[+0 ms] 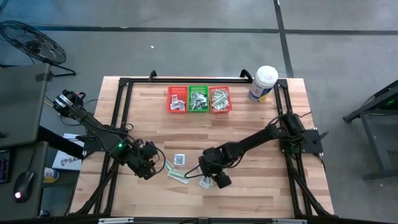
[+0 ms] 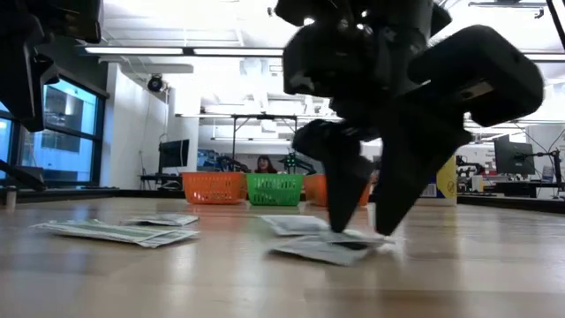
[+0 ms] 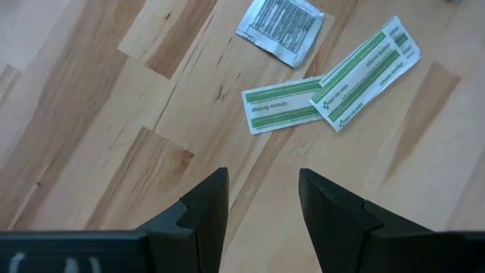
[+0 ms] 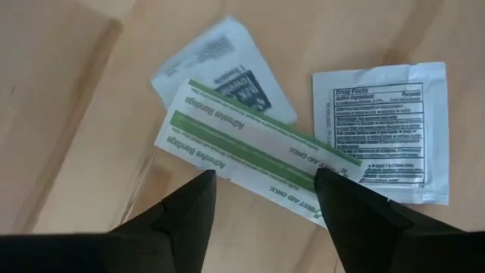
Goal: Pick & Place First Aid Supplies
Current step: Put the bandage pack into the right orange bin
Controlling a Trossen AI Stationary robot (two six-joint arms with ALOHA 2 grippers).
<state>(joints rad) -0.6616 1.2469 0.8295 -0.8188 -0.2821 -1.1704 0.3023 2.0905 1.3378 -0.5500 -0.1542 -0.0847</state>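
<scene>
The right gripper (image 1: 210, 180) stands low over the wooden tabletop (image 1: 261, 174), near its front edge and well in front of the green basket (image 1: 198, 99). Its fingers (image 4: 182, 220) are spread wide and hold nothing; they straddle a green-and-white strip packet (image 4: 250, 155) that lies flat on the wood. That strip overlaps a squarish white packet (image 4: 227, 64) with dark print, and a second squarish white packet (image 4: 383, 129) lies just beside it, flat and overlapped at one corner by the strip. In the low view the right gripper's fingertips touch or nearly touch the packets beneath them; which cannot be told. The left gripper (image 1: 148, 163) hovers to the left of the right gripper, also well in front of the green basket. Its fingers (image 3: 204, 208) stand partly open and empty. Ahead of them lie two green-and-white strips (image 3: 333, 83), overlapping at one end, with a lone white packet (image 3: 282, 26) near them. The green basket sits at the rear of the tabletop between a red basket (image 1: 177, 99) and a second red basket (image 1: 220, 99), all three holding sorted packets. A white tub (image 1: 263, 83) stands right of the baskets.
</scene>
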